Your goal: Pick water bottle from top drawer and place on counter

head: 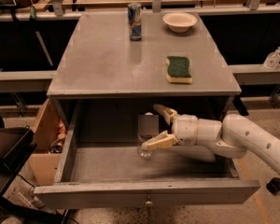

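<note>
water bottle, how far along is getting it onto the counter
Done: the top drawer is open. In hand: the gripper is inside it, fingers open either side of the water bottle, which stands on the drawer floor. Left: grasp, lift out, set on the counter beside the can, bowl and sponge.

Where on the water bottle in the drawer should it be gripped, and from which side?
Grip the water bottle at mid-body, coming level from the view's right. It stands upright in the top drawer, so its sides face the open pincer, which straddles it there.
</note>
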Tool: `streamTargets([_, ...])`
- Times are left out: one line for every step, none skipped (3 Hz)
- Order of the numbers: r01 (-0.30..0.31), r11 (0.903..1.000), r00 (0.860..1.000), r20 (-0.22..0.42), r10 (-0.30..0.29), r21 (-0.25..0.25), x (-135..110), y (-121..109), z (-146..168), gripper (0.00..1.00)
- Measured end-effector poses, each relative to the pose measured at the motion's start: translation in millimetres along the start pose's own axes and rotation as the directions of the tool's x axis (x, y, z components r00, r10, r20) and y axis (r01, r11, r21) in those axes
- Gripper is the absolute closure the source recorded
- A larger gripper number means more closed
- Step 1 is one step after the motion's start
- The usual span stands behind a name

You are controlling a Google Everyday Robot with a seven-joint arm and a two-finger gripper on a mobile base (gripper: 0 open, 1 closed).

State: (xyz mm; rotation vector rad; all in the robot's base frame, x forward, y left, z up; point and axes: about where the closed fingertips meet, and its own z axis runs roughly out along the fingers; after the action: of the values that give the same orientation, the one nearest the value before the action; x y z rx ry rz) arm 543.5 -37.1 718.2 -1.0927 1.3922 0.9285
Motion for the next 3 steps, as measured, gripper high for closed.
streamTargets([0.008, 0.9997, 1.000, -0.001, -0.008, -0.022, 1.1, 1.1, 12.3, 0.40])
streamTargets([0.008, 0.9996, 1.000, 0.001, -0.008, -0.025, 0.4, 2.0, 14.0, 0.63])
streamTargets([0.009, 0.9995, 1.000, 0.002, -0.009, -0.029, -0.2, 3.0, 16.0, 0.85])
